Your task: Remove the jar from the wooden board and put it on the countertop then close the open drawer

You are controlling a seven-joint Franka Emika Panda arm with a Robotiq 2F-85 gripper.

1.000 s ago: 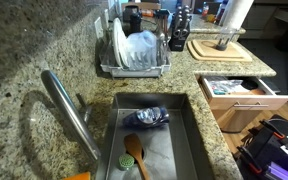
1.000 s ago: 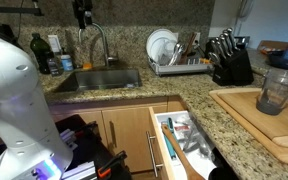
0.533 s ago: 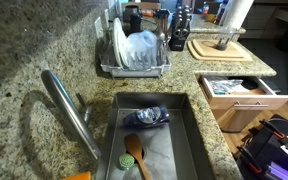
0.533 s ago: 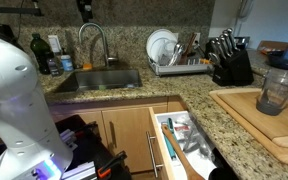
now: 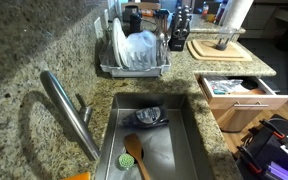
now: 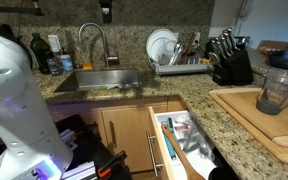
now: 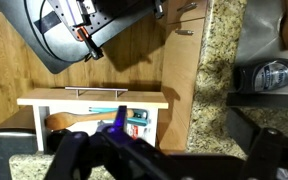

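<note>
The jar (image 6: 275, 92) stands upright on the wooden board (image 6: 269, 122) at the right end of the countertop (image 6: 199, 90). It also shows in an exterior view (image 5: 222, 41) on the board (image 5: 206, 50), beside a paper-towel roll. The drawer (image 6: 180, 146) is pulled open below the counter, with white and blue flat items inside; it shows in both exterior views (image 5: 240, 92) and in the wrist view (image 7: 92, 108). My gripper (image 6: 106, 11) hangs high up near the open drawer, far from the jar. In the wrist view its dark fingers (image 7: 169, 160) are spread wide and empty.
A steel sink (image 5: 150, 140) holds a wooden spoon and a dark bottle. A faucet (image 6: 91, 40), a dish rack with plates (image 6: 174, 55) and a knife block (image 6: 229, 62) stand along the back. My white base (image 6: 14, 100) is at the left.
My gripper has moved sideways toward the dish rack. Jar, board and drawer have not moved.
</note>
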